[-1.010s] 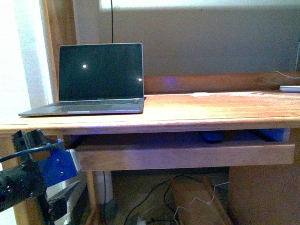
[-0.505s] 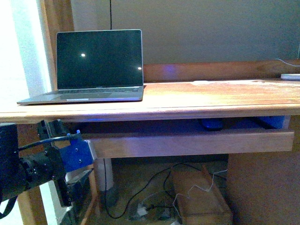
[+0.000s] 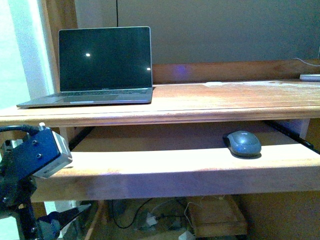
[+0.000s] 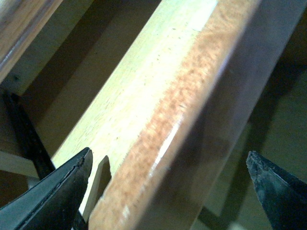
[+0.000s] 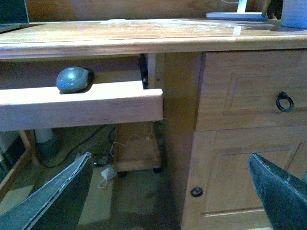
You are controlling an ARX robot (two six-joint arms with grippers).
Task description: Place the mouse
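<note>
Your left gripper [image 4: 169,153] is spread wide, one finger [image 4: 53,196] on either side of the front board of the keyboard tray [image 4: 158,120]. The board runs through the gap between the jaws. The fingers are not closed onto it, and you cannot tell from the wrist view whether either one touches the wood.

In the front view your left arm [image 3: 35,160] sits at the tray's left end, by its front edge.

Your right gripper [image 5: 170,155] is also fully open and holds nothing. It hangs in free air in front of the desk [image 5: 144,40], well apart from the tray's right end and facing the cabinet [image 5: 240,143] with its ring pull [image 5: 285,101].

The mouse [image 3: 242,143] lies flat on the tray, toward its right end and just behind the front edge, below the desktop's front edge. Nothing touches it. The tray stands out from under the desktop.

The laptop [image 3: 102,65] stands open at the desk's back left corner, its screen dark.
</note>
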